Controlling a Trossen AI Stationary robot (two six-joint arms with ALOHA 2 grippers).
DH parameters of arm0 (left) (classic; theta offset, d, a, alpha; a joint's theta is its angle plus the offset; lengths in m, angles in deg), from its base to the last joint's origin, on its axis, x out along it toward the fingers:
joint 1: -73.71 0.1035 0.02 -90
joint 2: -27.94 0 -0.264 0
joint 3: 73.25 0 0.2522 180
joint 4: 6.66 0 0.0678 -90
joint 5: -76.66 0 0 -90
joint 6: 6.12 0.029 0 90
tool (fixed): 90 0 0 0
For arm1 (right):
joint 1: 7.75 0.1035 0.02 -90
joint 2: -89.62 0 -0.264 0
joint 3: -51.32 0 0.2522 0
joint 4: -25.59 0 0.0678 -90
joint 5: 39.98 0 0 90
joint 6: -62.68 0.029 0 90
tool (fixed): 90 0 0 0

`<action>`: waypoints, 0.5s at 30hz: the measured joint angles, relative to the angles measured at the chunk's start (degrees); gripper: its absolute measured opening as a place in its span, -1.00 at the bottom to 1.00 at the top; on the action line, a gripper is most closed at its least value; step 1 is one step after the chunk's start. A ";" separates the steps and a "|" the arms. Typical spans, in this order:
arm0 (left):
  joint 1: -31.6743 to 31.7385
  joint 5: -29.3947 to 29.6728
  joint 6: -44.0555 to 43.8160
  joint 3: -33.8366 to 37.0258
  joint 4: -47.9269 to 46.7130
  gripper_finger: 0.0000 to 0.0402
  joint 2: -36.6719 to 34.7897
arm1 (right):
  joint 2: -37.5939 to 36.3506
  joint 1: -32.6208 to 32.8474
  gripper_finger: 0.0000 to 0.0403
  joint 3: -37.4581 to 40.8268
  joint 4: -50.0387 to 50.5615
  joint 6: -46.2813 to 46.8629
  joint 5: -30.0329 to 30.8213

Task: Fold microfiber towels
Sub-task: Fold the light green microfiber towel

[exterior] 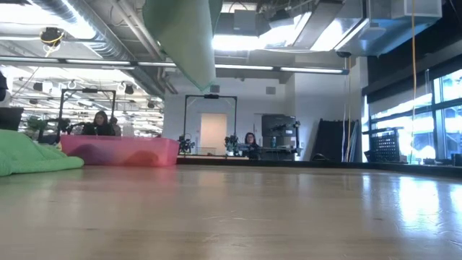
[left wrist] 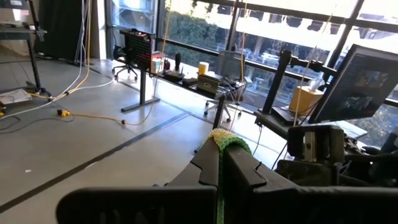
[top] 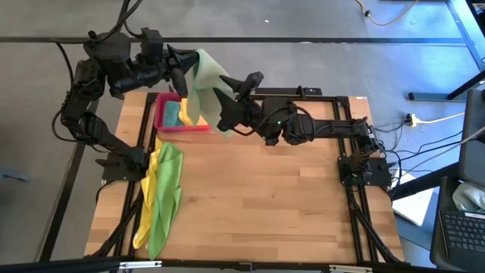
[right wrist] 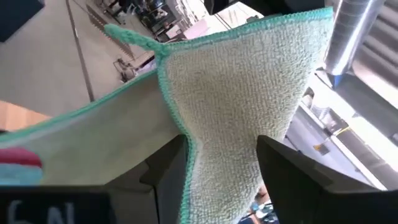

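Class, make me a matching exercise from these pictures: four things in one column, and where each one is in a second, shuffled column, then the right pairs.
Things
1. pale green towel
2. pink tray
3. bright green towel
4. teal towel

Places
A. inside the tray
B. lying along the table's left edge
C. held up in the air
D. at the table's far left corner

Pairs: 1-C, 2-D, 3-B, 4-A

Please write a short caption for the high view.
The left pincer lifts a pale green towel above the pink tray.
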 joint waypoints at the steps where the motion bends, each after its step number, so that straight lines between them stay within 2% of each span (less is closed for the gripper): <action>1: 0.00 0.00 0.00 0.00 0.18 -1.00 0.00 | 0.00 0.17 -0.02 0.00 -0.02 1.00 -0.05; 5: 0.00 0.63 -0.01 0.00 2.00 -1.00 0.00 | 0.46 1.73 -0.02 -0.07 0.18 3.26 -0.77; 9: 0.00 0.31 -1.47 0.00 4.80 -1.00 0.00 | 2.55 1.75 -0.02 0.02 -0.14 -0.88 -1.12; 15: 0.00 -1.33 -3.06 0.02 5.74 -1.00 0.28 | 3.21 0.43 -0.02 0.00 -8.98 -6.70 -0.10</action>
